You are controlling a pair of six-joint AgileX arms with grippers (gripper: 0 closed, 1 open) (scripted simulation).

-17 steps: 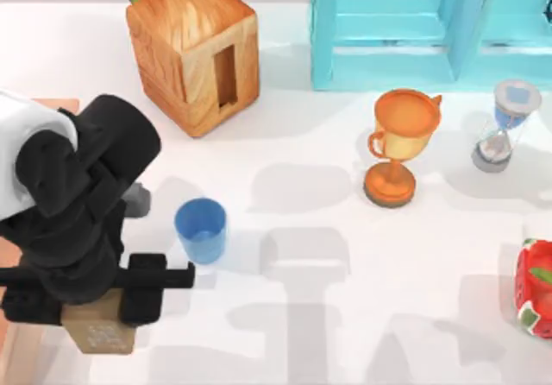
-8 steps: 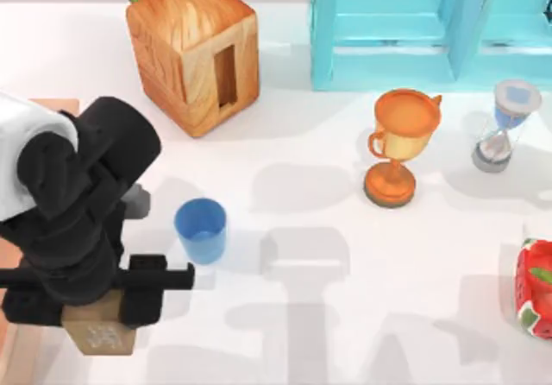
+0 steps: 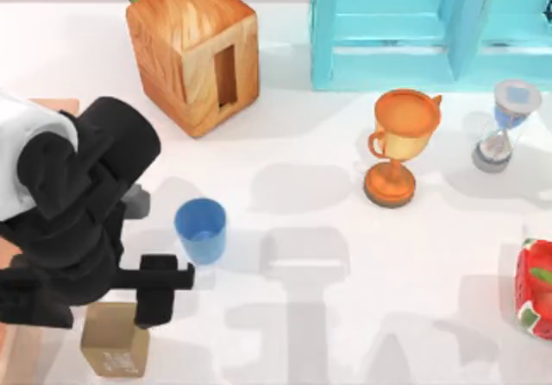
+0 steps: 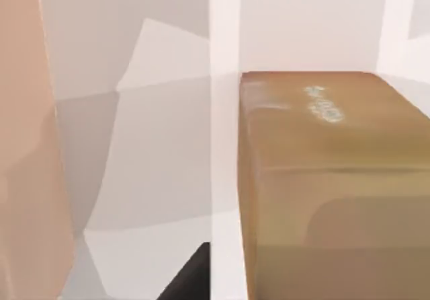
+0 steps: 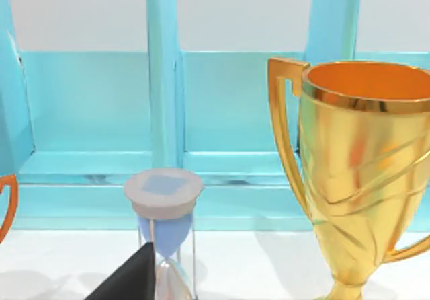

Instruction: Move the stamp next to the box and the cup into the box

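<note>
The tan stamp (image 3: 115, 346) lies on the table near the front left, beside the pinkish-brown box (image 3: 59, 105), which my left arm mostly hides. My left gripper (image 3: 112, 299) hangs open just above the stamp, apart from it. In the left wrist view the stamp (image 4: 322, 179) is close, its faint white mark facing up, with the box wall (image 4: 27, 165) off to one side. The blue cup (image 3: 200, 230) stands upright on the table, to the right of the left arm. A dark part of my right gripper (image 5: 127, 276) shows in the right wrist view.
A large wooden cube with a slot (image 3: 194, 53) stands at the back left, a cyan shelf (image 3: 414, 31) at the back right. An orange trophy (image 3: 397, 148), an hourglass (image 3: 503, 126) and a red strawberry-patterned object (image 3: 536, 286) occupy the right side.
The stamp has left my left gripper and dropped onto the table, now sitting slightly right of and nearer the front than before. The gripper has opened and stayed at about the same height.
</note>
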